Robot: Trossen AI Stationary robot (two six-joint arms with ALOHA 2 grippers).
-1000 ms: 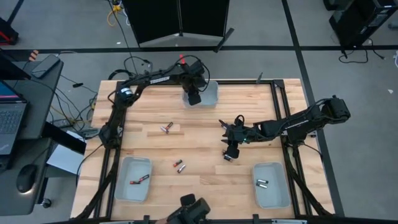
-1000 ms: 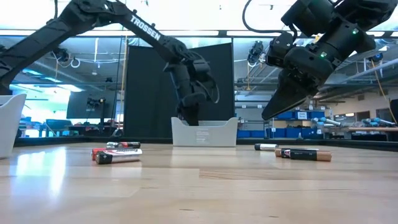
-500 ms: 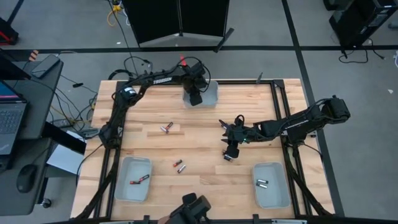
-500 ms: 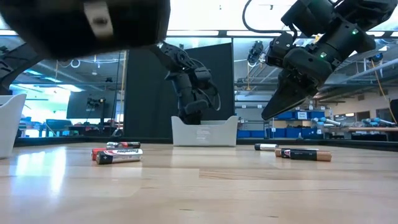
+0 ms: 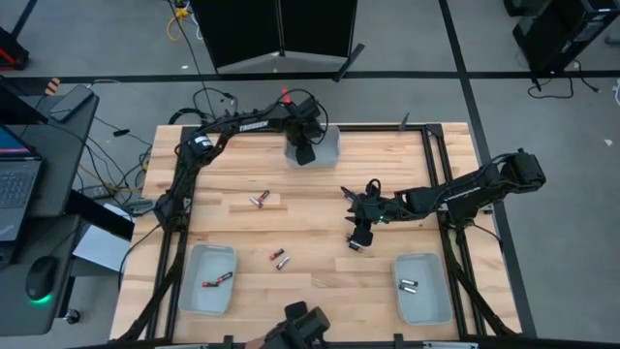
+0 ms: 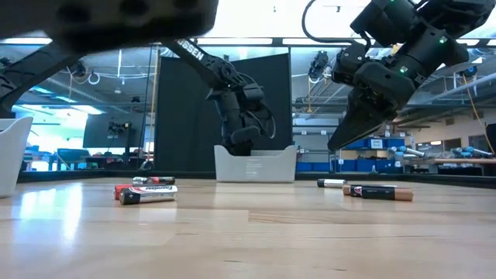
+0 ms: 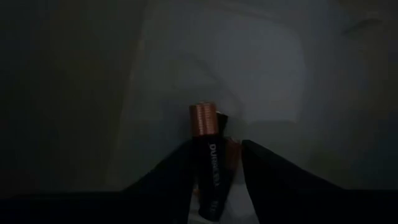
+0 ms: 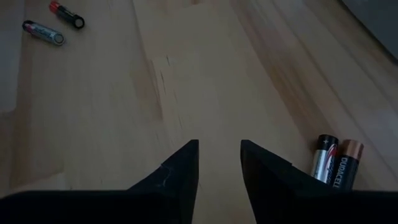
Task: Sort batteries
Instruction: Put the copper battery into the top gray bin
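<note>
the left pincer (image 7: 214, 186) sits down inside the pale tray (image 5: 327, 147) at the top centre of the high view, its fingers standing apart with a copper-topped black battery (image 7: 208, 158) lying between them. whether the pads touch the cell i cannot tell.

the right pincer (image 8: 219, 165) hangs released and empty above bare worktop (image 5: 320, 208) right of centre in the high view, fingers spread. two batteries (image 8: 336, 163) lie side by side just beside it, at the lower right of the right wrist view.

these cells look small, stiff and smooth-skinned. judging by shape, they will roll and slip if pinched near an end, so the likely hold is across the middle of the barrel, fingers square to its length.

the left arm stretches long across the top of the worktop, wrist bent steeply down into the tray. the right arm reaches in from the right edge, wrist tipped downward.

other cells lie at centre left, lower centre, and in the two lower trays.
</note>
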